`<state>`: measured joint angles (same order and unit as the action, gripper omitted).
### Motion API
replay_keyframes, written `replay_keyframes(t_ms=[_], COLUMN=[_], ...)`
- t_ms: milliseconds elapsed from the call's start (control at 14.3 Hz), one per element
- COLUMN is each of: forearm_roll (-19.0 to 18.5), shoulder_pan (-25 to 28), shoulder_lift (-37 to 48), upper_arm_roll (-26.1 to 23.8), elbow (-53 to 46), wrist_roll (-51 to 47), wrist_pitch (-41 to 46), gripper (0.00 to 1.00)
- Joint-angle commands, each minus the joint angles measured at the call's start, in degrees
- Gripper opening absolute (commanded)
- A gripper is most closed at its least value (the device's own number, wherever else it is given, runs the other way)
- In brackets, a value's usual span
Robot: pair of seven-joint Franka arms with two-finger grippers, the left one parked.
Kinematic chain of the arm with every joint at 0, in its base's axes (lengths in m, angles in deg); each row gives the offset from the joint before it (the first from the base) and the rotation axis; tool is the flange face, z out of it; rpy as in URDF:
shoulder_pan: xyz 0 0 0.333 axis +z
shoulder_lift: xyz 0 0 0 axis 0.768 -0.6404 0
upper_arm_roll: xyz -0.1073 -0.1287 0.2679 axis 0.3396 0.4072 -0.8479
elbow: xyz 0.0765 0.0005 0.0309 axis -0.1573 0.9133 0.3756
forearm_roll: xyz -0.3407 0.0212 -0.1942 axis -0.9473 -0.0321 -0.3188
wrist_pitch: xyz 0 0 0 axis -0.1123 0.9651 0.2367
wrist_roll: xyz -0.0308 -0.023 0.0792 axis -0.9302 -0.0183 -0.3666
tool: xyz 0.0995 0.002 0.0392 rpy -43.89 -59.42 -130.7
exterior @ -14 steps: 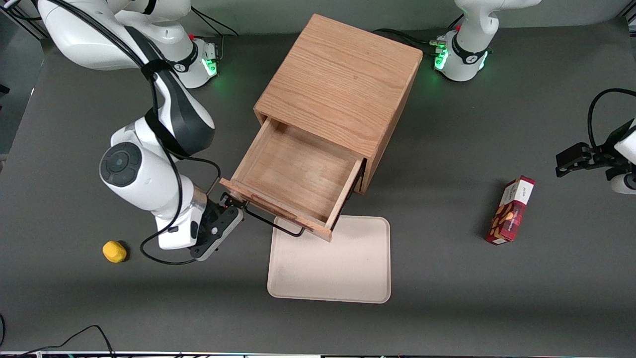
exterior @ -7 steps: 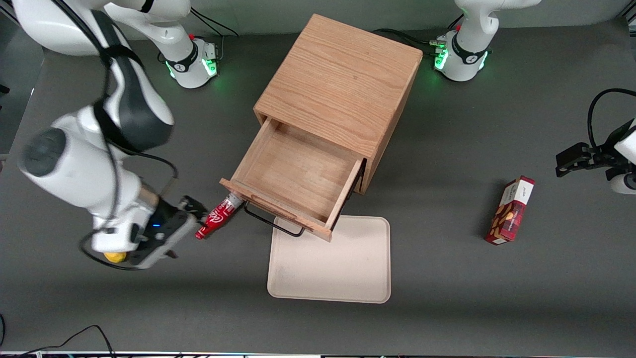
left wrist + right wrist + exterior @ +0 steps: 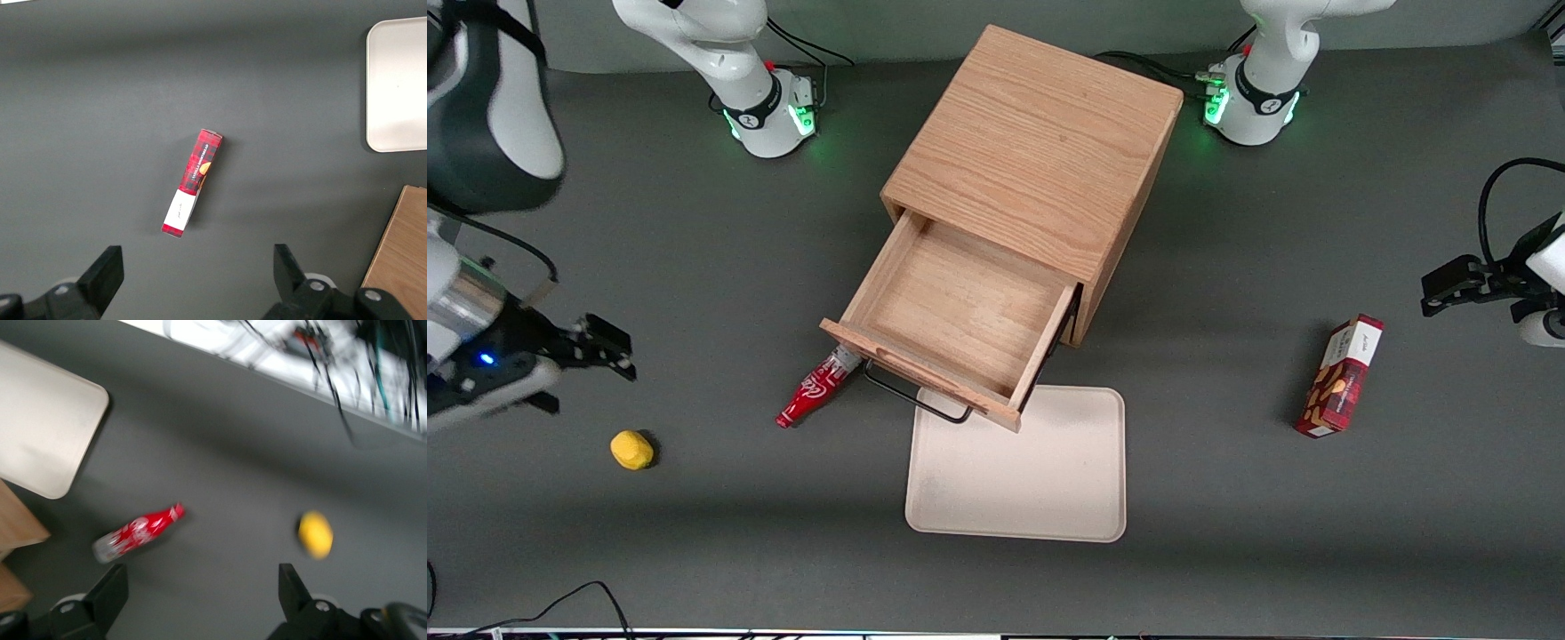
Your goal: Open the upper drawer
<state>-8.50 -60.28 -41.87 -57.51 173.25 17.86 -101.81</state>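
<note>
So the upper drawer (image 3: 960,333) is basically all the way out of the wooden cabinet (image 3: 1040,169), sitting mid-table with its bare box interior showing. Its black wire handle (image 3: 914,398) points toward roughly 7 o'clock in the front view, and the pull axis runs 1-to-7, front panel crossways to that. The front corner overhangs the beige tray (image 3: 1016,467), and a red bottle (image 3: 811,398) lies just beside the handle end. The gripper (image 3: 591,351) hangs well off at 9 o'clock, fingers spread, holding nothing. Looks done to me; best thing is to back away cleanly and not clip the yellow ball (image 3: 631,449).
</note>
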Motion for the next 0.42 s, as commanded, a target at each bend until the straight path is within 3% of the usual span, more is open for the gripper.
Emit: replay_keyframes(t_ms=[0, 70, 350], forearm_roll=[1.37, 1.02, -1.26], shoulder_pan=[-0.35, -0.35, -1.41], shoulder_lift=[7.91, 9.05, 9.41], upper_arm_roll=[-0.34, -0.43, -0.52], elbow=[4.99, 5.08, 4.73], wrist_roll=[-24.91, -29.0, -28.87], wrist_pitch=[9.16, 11.98, 13.51], gripper=[1.0, 1.0, 1.0])
